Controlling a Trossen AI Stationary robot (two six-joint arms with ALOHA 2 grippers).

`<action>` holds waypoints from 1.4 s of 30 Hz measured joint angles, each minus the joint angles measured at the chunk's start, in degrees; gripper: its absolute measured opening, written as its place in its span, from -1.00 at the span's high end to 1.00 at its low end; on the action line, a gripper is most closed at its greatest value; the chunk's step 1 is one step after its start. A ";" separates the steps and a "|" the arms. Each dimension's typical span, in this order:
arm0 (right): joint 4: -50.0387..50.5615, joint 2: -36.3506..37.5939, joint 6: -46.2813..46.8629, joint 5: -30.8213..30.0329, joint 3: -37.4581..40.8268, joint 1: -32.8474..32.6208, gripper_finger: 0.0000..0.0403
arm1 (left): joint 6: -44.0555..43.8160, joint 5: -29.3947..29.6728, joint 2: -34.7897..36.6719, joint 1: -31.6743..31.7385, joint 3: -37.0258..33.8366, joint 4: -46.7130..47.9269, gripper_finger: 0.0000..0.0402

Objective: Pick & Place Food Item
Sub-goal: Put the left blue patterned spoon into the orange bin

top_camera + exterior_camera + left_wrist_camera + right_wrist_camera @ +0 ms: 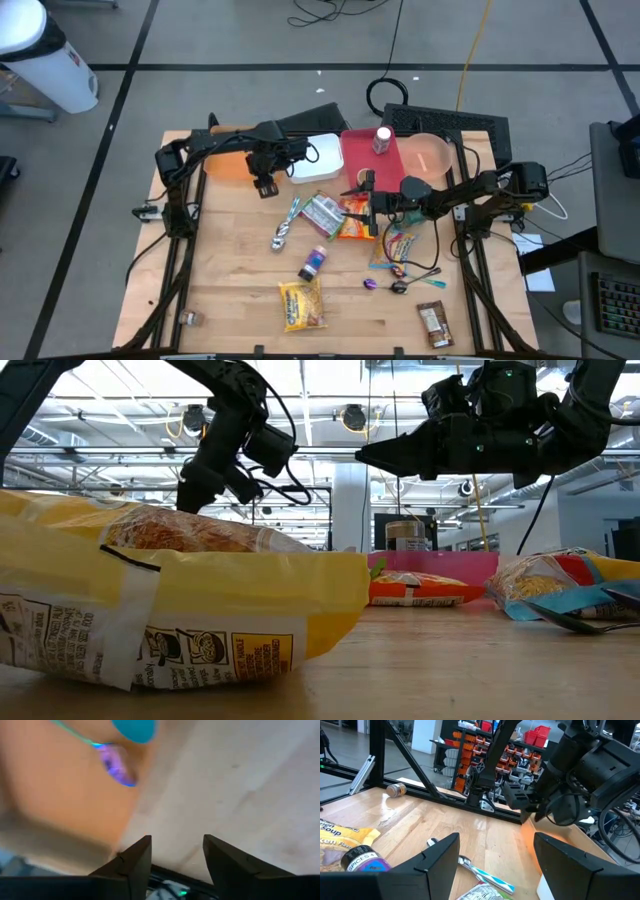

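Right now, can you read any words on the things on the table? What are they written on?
"SPICES": on the lid of the spice jar.
"SOUP": partly cut off, on the yellow packet.
The rest of the print on that packet and the other wrappers is too small or blurred to read.

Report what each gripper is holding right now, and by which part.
Nothing is held. The left gripper is open beside the orange plate, and the right gripper is open above the snack packets.

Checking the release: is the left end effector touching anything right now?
Apart. The left wrist view shows the left end effector open, with only bare wooden table between its fingers; the orange plate lies beyond them. The low view shows it raised.
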State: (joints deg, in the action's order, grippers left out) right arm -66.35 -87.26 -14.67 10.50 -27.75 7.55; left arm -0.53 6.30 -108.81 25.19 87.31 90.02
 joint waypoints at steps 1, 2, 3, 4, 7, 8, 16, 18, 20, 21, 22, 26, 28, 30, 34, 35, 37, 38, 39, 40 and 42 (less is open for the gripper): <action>0.16 0.00 0.02 0.00 0.00 0.00 -0.25 | 0.04 -1.10 0.00 -0.27 0.00 0.00 0.04; 0.39 0.00 0.00 0.01 0.00 0.02 -0.25 | 0.23 -1.86 0.02 -0.66 0.00 -0.02 0.03; 0.68 0.00 0.01 0.01 0.00 0.00 -0.25 | 0.59 -2.05 0.27 -1.17 -0.04 -0.05 0.02; 0.93 0.00 0.02 0.02 0.01 0.00 -0.25 | 1.01 -2.05 0.80 -1.78 -0.09 -0.22 0.02; 1.43 0.00 0.02 0.02 0.01 0.02 -0.25 | 2.03 -1.97 3.14 -3.81 -0.09 -1.64 0.02; 1.64 0.00 0.03 0.02 0.00 0.00 -0.25 | 2.11 -1.98 4.24 -4.52 -0.09 -2.49 0.01; 2.71 0.00 0.46 0.03 0.02 0.00 -0.25 | -1.60 -1.95 17.15 -12.04 -0.12 -11.60 0.01; 2.79 0.00 0.47 0.02 0.01 0.00 -0.25 | -3.04 -1.92 20.67 -14.44 -0.70 -14.74 0.01; 2.80 0.00 0.48 0.02 0.02 0.02 -0.25 | -4.28 -1.79 24.16 -17.10 -2.03 -17.87 0.01; 2.80 0.00 0.48 0.02 0.02 0.01 -0.25 | -4.81 -1.81 25.69 -18.62 -2.91 -19.78 0.01; 2.80 0.00 0.50 0.02 0.01 0.01 -0.25 | -5.31 -1.78 27.32 -20.08 -4.03 -21.42 0.01; 2.78 0.00 0.50 0.02 0.01 -0.04 -0.25 | -7.70 -1.32 32.90 -26.11 -9.89 -29.19 0.01; 2.78 0.00 0.50 0.02 0.02 -0.04 -0.25 | -9.09 -0.14 35.08 -29.21 -13.62 -32.61 0.01; 2.78 0.00 0.50 0.02 0.01 -0.04 -0.25 | -10.49 1.11 37.03 -32.12 -17.60 -36.76 0.01; 2.78 0.00 0.50 0.02 0.02 -0.04 -0.25 | -11.65 4.04 39.76 -37.14 -27.21 -48.01 0.01; 2.78 0.00 0.50 0.02 0.02 -0.04 -0.25 | -11.68 4.45 40.30 -38.14 -29.79 -51.41 0.01; 2.78 0.00 0.50 0.02 0.00 -0.04 -0.25 | -11.70 4.61 40.54 -39.62 -34.75 -59.85 0.01; 2.76 0.00 0.50 0.02 0.02 -0.04 -0.25 | -11.70 4.61 40.45 -40.20 -37.00 -63.57 0.01; 2.68 0.00 0.50 0.02 0.02 -0.04 -0.25 | -11.83 4.49 40.37 -40.77 -39.34 -66.73 0.02; 2.60 0.00 0.50 0.02 0.00 -0.04 -0.25 | -12.12 4.33 40.30 -41.23 -41.25 -69.51 0.01; 2.44 0.00 0.50 0.02 0.01 -0.04 -0.25 | -12.91 4.27 39.59 -41.70 -44.21 -76.73 0.01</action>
State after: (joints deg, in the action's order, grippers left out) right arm -63.91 -87.26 -14.17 10.52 -27.74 7.51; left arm -13.44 10.57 -69.22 -16.51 43.10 13.29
